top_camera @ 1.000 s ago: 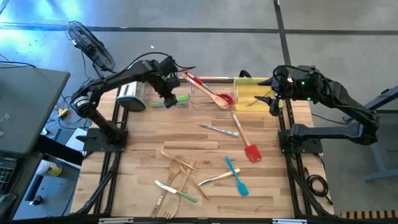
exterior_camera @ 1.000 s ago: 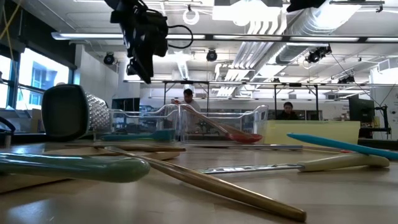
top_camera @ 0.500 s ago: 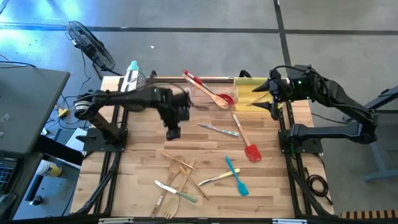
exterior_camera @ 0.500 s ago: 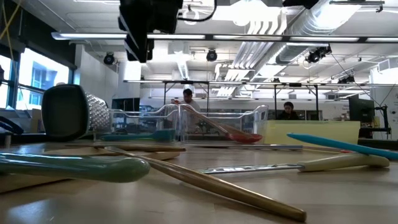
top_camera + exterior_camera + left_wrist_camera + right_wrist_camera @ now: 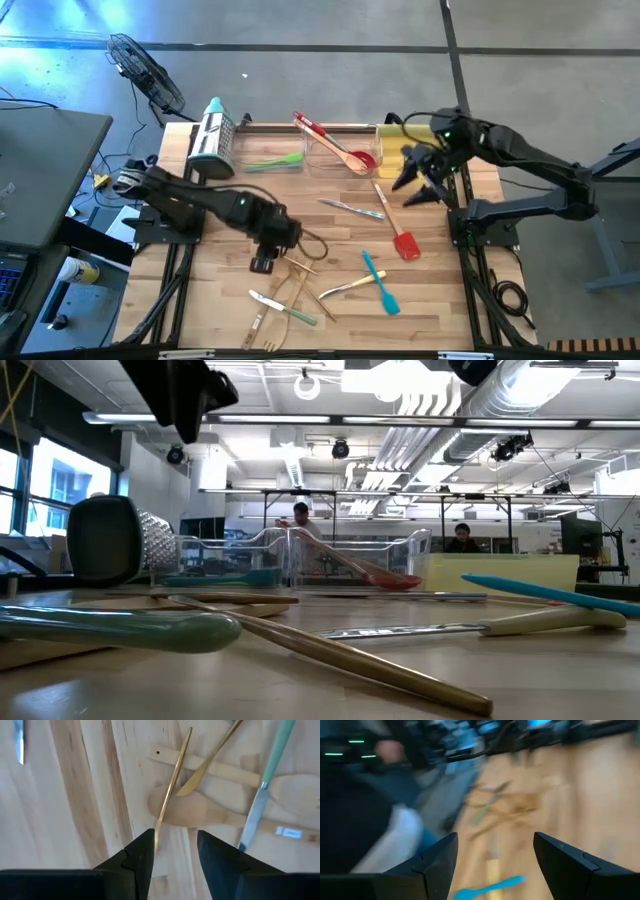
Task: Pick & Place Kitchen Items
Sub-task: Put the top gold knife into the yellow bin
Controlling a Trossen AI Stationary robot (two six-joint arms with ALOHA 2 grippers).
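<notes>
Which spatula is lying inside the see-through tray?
The green spatula. It lies in the clear tray, while the red one and the blue one lie on the table.

Looking straight down on a pale wooden slatted table (image 5: 220,215). Left gripper (image 5: 264,262) low over the boards, just beside a loose heap of pale wooden spoons and forks (image 5: 285,280). Right gripper (image 5: 412,186) out over the far right part, near a yellow rectangular tray (image 5: 400,150). Beside that, a clear rectangular tray (image 5: 325,160) with a wooden spoon (image 5: 335,146) and a red spoon leaning in. Green silicone spatula (image 5: 272,161) next to a shiny steel box grater (image 5: 212,142). Red silicone spatula (image 5: 396,230) and blue silicone spatula (image 5: 380,283) lying nearer the front.
</notes>
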